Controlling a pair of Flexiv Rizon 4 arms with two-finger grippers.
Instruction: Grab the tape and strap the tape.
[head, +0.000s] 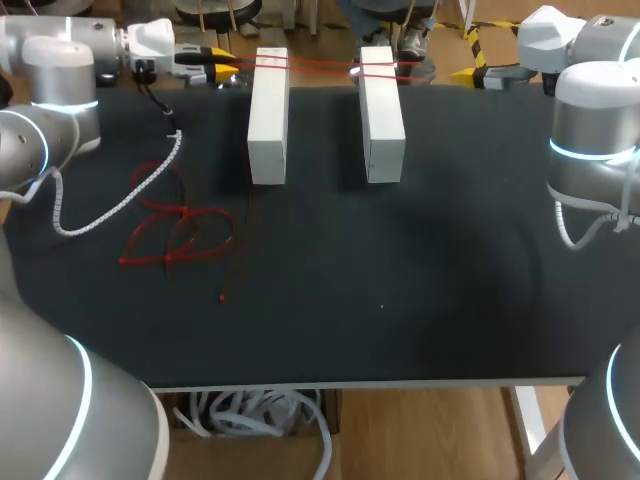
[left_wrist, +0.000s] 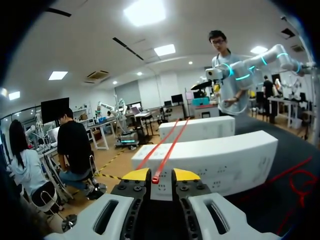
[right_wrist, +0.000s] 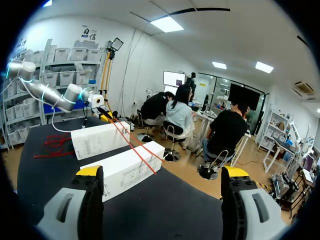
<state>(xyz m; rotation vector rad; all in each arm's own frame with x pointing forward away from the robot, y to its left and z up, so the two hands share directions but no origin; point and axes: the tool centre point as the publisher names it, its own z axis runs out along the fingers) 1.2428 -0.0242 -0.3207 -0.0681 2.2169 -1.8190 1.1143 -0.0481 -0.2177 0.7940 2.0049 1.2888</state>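
Two long white boxes (head: 268, 115) (head: 381, 112) lie side by side at the back of the black table (head: 400, 280). A thin red tape (head: 320, 66) is stretched across their far ends. My left gripper (head: 225, 68) sits at the far left edge, level with the box tops. In the left wrist view this left gripper (left_wrist: 156, 175) is part open around the tape's end (left_wrist: 155, 178), and the tape (left_wrist: 167, 150) runs taut over both boxes (left_wrist: 220, 160) (left_wrist: 200, 129). My right gripper (head: 490, 74) hovers at the far right, wide open and empty (right_wrist: 162, 172), facing the boxes (right_wrist: 125, 170) and the tape (right_wrist: 132, 145).
A loose tangle of red straps (head: 170, 225) lies on the table's left, with a thin dark cord (head: 235, 260) beside it. My left arm's coiled white cable (head: 110, 205) hangs over that corner. The table's front edge (head: 360, 383) is near me.
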